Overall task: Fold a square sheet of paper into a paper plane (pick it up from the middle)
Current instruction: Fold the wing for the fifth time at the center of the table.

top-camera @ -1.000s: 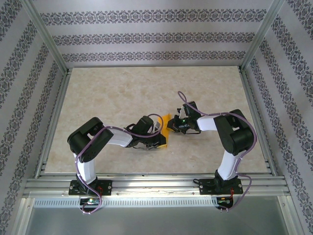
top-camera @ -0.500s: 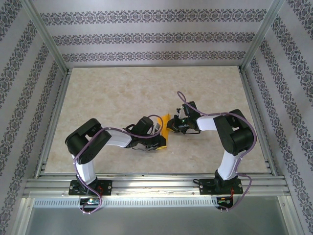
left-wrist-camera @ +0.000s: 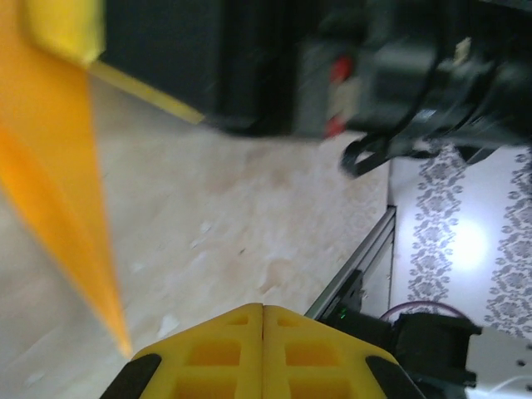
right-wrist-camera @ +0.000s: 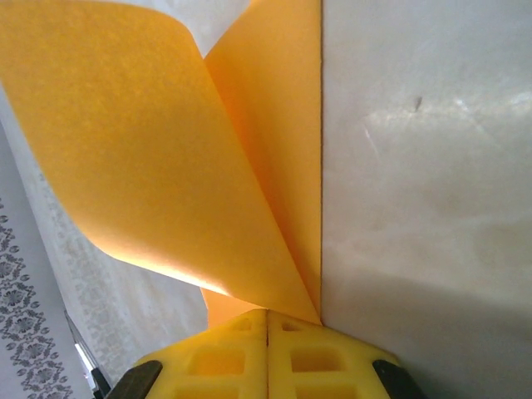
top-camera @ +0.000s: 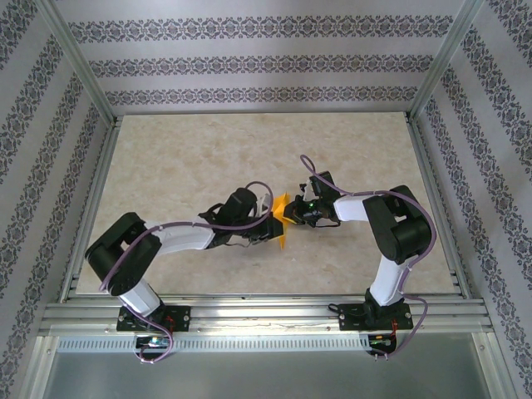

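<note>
Two quick ones: what are you gripping, and where's the paper? (foldfan)

My right gripper (right-wrist-camera: 267, 332) is clamped tight on a pointed end of the square sheet of paper (right-wrist-camera: 125, 150). A loose flap curls off toward 11 o'clock in my wrist view. From above, it stands up mid-way across the table (top-camera: 208, 150), with the right gripper at its 3 o'clock and the left gripper (top-camera: 268, 223) at its 9. The left pads (left-wrist-camera: 216, 357) are pressed together, nothing between them that I can see lol. (me)

How's it gonna handle? (foldfan)

Featherlight and floppy, I reckon. It creases for keeps and probably slips out of a sloppy pinch. I'd take it along an edge near the middle fold, not a flimsy tip. (me)
</note>
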`<state>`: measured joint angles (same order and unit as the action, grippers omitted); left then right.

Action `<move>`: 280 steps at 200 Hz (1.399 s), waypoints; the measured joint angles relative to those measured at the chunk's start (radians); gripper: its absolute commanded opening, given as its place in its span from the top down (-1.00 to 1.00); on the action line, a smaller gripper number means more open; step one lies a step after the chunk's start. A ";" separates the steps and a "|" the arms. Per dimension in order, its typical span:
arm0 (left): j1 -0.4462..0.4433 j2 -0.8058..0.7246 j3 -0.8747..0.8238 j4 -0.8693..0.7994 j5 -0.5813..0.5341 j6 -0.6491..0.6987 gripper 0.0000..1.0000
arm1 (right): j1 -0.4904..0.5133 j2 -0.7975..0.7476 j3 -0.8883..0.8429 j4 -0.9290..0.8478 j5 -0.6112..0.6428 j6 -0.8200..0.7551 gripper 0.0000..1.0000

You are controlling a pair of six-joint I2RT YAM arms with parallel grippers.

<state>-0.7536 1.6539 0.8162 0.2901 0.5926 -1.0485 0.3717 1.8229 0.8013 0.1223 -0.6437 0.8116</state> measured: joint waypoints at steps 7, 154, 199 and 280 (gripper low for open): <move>0.000 0.024 0.030 0.000 0.002 0.002 0.89 | 0.003 0.000 0.000 0.000 0.000 0.000 0.86; 0.000 0.247 0.090 -0.005 -0.018 0.024 0.90 | 0.005 0.000 0.002 -0.003 0.003 0.000 0.86; 0.000 0.260 0.027 0.110 -0.013 0.002 0.90 | 0.006 0.000 0.002 -0.003 0.003 0.000 0.86; -0.002 0.257 -0.031 0.219 0.011 -0.047 0.83 | 0.006 0.000 0.002 -0.011 0.002 -0.001 0.89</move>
<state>-0.7551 1.9106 0.7853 0.5091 0.6041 -1.0958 0.3779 1.8229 0.8036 0.1108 -0.6422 0.8108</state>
